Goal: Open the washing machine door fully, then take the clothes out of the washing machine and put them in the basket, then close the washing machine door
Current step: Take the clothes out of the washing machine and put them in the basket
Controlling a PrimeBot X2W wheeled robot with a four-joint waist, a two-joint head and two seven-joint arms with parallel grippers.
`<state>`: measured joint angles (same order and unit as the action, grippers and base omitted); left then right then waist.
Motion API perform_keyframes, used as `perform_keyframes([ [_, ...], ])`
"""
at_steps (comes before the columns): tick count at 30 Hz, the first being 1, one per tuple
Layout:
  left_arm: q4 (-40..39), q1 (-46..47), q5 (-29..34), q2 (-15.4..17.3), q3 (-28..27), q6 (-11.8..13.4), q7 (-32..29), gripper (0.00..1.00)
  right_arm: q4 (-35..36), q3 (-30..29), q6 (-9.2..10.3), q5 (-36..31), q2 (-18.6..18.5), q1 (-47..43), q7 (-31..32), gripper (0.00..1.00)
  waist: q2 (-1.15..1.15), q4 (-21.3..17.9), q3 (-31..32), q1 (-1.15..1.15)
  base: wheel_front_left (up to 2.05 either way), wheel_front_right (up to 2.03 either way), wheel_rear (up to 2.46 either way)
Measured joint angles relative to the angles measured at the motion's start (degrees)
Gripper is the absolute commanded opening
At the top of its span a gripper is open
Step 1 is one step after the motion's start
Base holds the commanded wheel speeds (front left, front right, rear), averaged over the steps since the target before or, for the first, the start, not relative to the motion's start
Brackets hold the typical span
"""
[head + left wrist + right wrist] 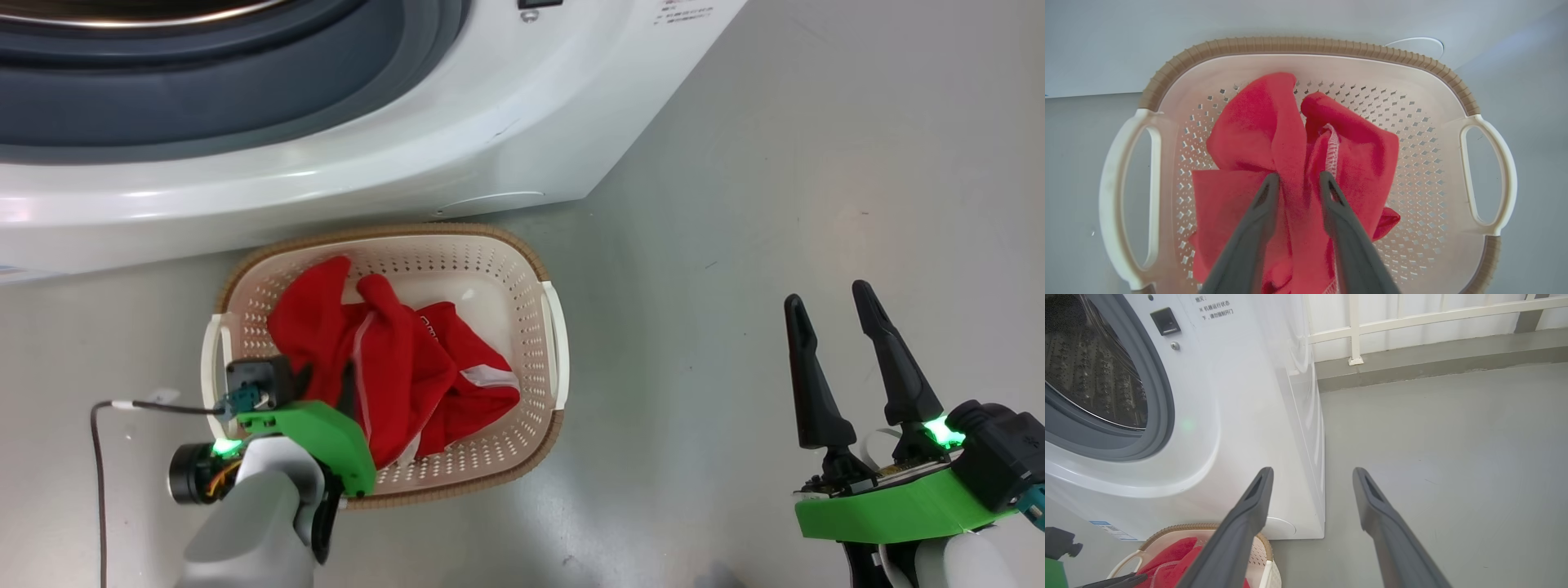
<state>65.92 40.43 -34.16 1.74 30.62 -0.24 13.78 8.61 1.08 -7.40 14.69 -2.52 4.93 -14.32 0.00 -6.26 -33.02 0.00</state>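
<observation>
The left gripper's (1299,179) fingers (1267,196) stand parted partway, a ridge of the red clothes (1249,134) rising between them. The cloth looks slack rather than pinched, and the garment lies heaped on the floor of the basket (1298,45), one white-stitched hem showing just beside the right finger. The basket sits on the grey floor (775,163), tucked against the foot of the washer (408,163).

Judged from this, the step in hand is the drop: the clothes are in the basket and the grip is coming off them. The next move calls for lifting the fingers straight up and clear, without snagging that fold and dragging it over the brown rim. After that comes a check of the drum (1090,367), where the part seen holds no red, and then closing the door.

Outward from the fingers, the left wrist's green housing (314,433) hangs over the basket's near left corner, pointing the gripper down into it. The pale forearm (245,523) runs back to the lower left of the head view.

The right gripper (829,294) is wide open and holds nothing. It is parked well apart from the basket over bare floor at the lower right, its fingers aimed past the washer's front corner.
</observation>
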Motion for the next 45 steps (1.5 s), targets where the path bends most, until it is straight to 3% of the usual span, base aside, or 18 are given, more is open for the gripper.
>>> perform_keyframes([
  [10, -3.99, 1.91, -3.97, 0.0, 1.34, 1.18, 0.51, 1.0, 0.02, -0.1, 0.0, 0.0, 0.0, -0.05, 0.0, 1.0, 0.0, 1.04, 0.44, 0.0, 0.0, 0.0, 0.0],
  [20, -18.17, 1.03, -0.58, 0.12, -3.91, 3.76, 0.67, 1.0, 0.18, -0.52, 0.0, 0.0, 0.0, -0.21, 0.0, 1.0, 0.0, 2.07, 0.76, 0.0, 0.0, 0.0, 0.0],
  [35, -50.71, -17.23, 10.6, 1.79, -13.6, 9.1, 0.75, 1.0, 0.29, -0.69, 0.0, -0.46, -0.02, -0.32, 0.0, 1.0, 0.0, 3.95, 2.8, 0.0, 0.0, 0.0, 0.0],
  [45, -60.39, -27.9, 13.71, 1.77, -14.95, 9.72, 0.75, 1.0, -0.04, -0.6, 0.0, -0.99, -0.05, -1.76, 0.0, 1.0, 0.0, 4.78, 6.04, 0.0, 0.0, 0.0, 0.0],
])
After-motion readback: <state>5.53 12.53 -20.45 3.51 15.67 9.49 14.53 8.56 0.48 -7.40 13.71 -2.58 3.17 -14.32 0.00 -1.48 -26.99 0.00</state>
